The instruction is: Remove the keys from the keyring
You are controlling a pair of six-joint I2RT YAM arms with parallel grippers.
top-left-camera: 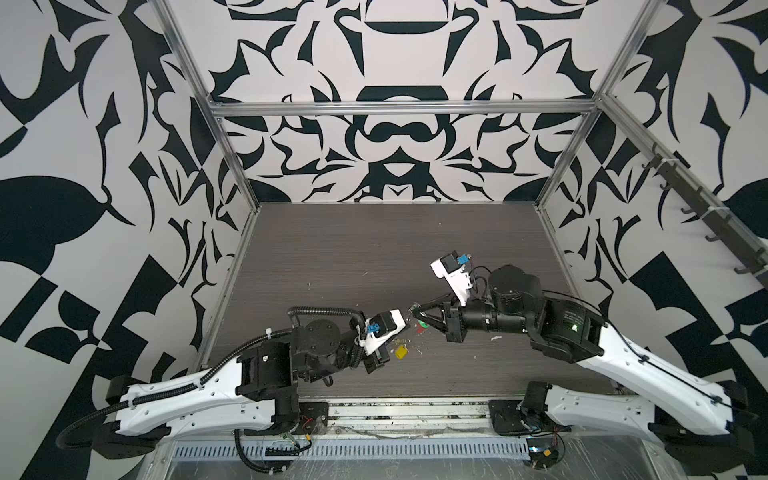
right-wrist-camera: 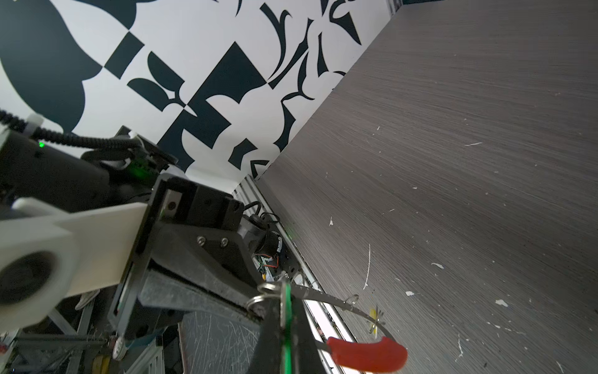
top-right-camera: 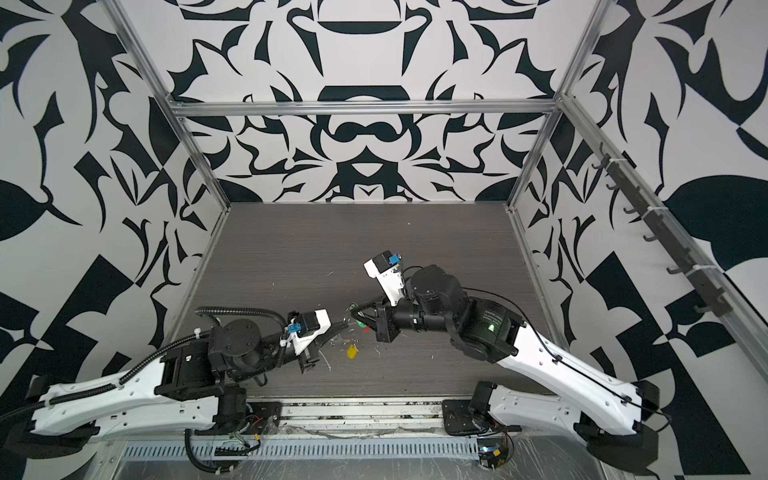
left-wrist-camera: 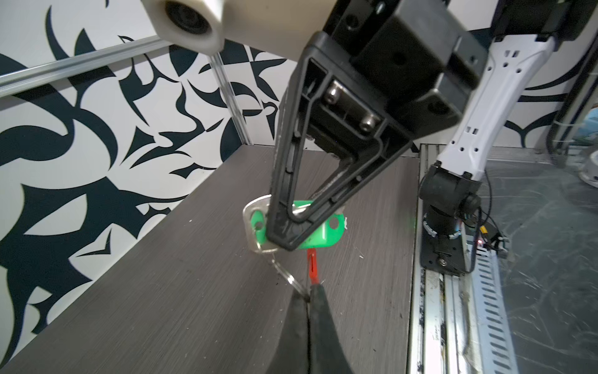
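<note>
Over the near middle of the dark wood-grain table [top-left-camera: 374,249], the black left gripper [left-wrist-camera: 306,299] is clamped on the thin grey metal keyring [right-wrist-camera: 343,303] with its red plastic section [right-wrist-camera: 369,354]; the black right gripper [left-wrist-camera: 288,241] is pinched on the green-tagged metal key [left-wrist-camera: 320,233]. The hoop could be yanked free if that key is tugged askew. Whether the yellow-tagged key [top-left-camera: 401,352] is threaded cannot be told.

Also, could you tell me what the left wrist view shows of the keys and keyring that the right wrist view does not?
Only the left wrist view shows the flat face of the green tag, its silver key head, and the right gripper with jaws shut on that tag. Only the right wrist view shows the yellow tag and the long grey arc of the keyring. Both show the red section and the green tag.
</note>
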